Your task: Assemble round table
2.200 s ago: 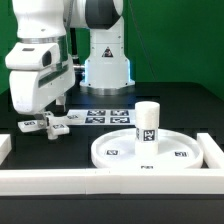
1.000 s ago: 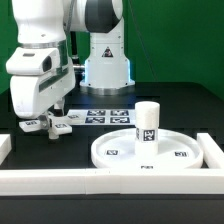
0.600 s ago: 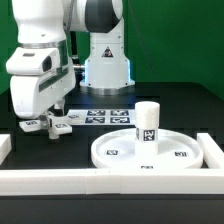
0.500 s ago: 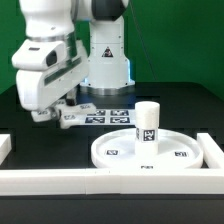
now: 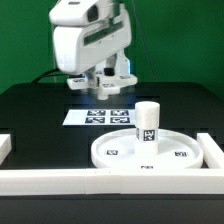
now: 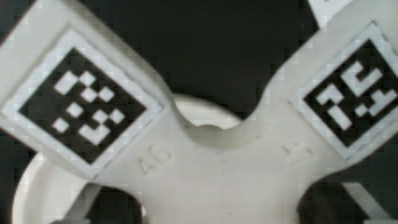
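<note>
Since half a second ago the arm has swung away from the exterior view's left and risen, and the white plastic cross-shaped piece (image 5: 112,84) has left the black tabletop (image 5: 35,110) with it. The tool (image 5: 97,78) now hangs above the far middle of the scene, in front of the robot's white base. It is closed on the cross-shaped piece, which is held clear of the tabletop. The fingers themselves are hard to make out in the exterior view.

In the wrist view the cross-shaped piece (image 6: 205,150) fills most of the picture. 2 of its arms spread apart from the hub, each bearing a black-and-white square tag (image 6: 86,90), with dark background between them.

The marker board (image 5: 100,115) lies flat on the tabletop below the tool and a little nearer, now uncovered.

The large white plastic rimmed round disc (image 5: 115,152) rests on the near part of the tabletop, toward the exterior view's right. It lies just behind the near run of the white rectangular border wall (image 5: 90,182). The short white cylindrical plastic post (image 5: 148,122) stands upright on the disc, near its middle, with a tag on the side facing the camera. More tags lie flat on the disc's face. The post and disc are well apart from the held piece.
</note>
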### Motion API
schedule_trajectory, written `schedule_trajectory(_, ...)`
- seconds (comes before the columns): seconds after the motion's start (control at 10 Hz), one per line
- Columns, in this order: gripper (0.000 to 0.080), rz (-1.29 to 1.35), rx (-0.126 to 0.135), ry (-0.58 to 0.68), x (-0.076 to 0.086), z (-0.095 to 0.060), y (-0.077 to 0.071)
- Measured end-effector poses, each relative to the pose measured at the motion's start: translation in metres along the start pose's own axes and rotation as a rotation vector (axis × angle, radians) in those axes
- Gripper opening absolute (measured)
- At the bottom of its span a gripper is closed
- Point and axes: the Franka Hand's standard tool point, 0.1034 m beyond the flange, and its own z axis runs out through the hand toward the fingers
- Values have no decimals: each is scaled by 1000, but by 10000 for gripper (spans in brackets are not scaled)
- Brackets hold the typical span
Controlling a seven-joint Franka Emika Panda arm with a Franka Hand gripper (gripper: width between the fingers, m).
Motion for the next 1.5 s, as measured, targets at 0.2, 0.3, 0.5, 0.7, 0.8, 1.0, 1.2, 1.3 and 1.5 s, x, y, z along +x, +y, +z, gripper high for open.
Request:
schedule_trajectory(0.2, 442, -3, 7, -1, -5, 4, 0)
schedule_trajectory(0.3, 442, -4, 7, -1, -4, 4, -1)
schedule_trajectory(0.5, 442, -4, 16, 8, 3, -3, 1)
schedule_trajectory(0.7, 442, -32, -11, 32, 33, -24, 24)
schedule_trajectory(0.8, 442, -57, -28, 45, 42, -29, 29)
schedule_trajectory(1.0, 442, -51, -19, 40, 38, -25, 27)
schedule_trajectory(1.2, 442, -51, -18, 39, 39, -24, 27)
schedule_trajectory(1.3, 442, -47, -17, 34, 46, -24, 30)
schedule_trajectory(1.5, 442, -57, -23, 40, 68, -24, 40)
